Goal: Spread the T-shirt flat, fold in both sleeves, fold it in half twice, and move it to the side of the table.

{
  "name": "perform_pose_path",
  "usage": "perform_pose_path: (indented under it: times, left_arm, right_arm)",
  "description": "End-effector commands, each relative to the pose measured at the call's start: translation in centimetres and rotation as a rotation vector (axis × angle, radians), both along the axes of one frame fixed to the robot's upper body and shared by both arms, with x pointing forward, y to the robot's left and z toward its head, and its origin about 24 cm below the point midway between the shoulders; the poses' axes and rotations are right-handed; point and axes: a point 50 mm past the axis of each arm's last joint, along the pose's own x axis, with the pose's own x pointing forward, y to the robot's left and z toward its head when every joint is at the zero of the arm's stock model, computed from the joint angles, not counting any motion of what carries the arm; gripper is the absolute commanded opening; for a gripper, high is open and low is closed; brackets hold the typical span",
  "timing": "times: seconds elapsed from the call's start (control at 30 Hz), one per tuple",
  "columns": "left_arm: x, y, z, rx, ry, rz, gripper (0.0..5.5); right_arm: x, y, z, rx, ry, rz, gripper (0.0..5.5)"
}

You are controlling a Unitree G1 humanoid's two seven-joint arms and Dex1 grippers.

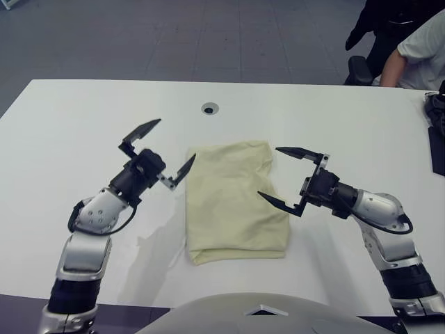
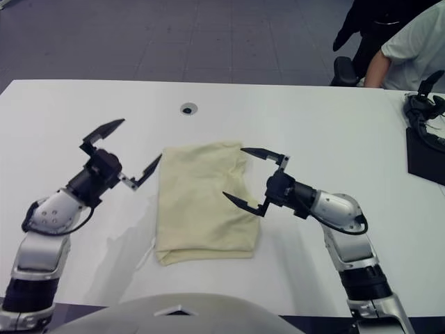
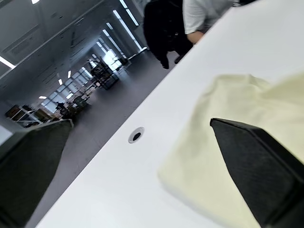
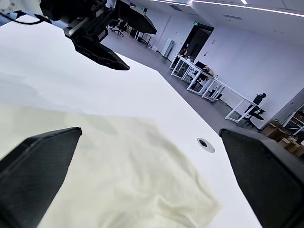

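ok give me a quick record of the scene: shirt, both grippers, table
T-shirt: pale yellow, folded into a rectangle, lying flat mid-table
left gripper: open, by the shirt's left edge, holding nothing
right gripper: open, over the shirt's right edge, holding nothing
table: white, with a cable hole beyond the shirt

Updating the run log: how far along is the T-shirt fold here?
Done: the T-shirt lies as a rectangle, no sleeves showing, so sleeves and some halving look finished. In hand: nothing; left gripper and right gripper hang open at its edges. Left: maybe one more fold, then moving it from the middle of the table to its side.
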Motion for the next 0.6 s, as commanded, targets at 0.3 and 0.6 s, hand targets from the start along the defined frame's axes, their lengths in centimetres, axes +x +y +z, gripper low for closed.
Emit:
perform_pose_path:
  times: [0.3, 0.6]
  left_arm:
    - [-8.9, 2.2, -3.7, 0.488, 0.400, -0.226, 5.38]
    - [-8.8, -0.5, -4.8, 0.523, 0.345, -0.358, 5.40]
  right_arm:
    - [-4.3, -0.8, -1.4, -0.404, -0.069, 0.267, 5.39]
    - [-4.5, -1.9, -3.8, -0.594, -0.106, 0.318, 5.20]
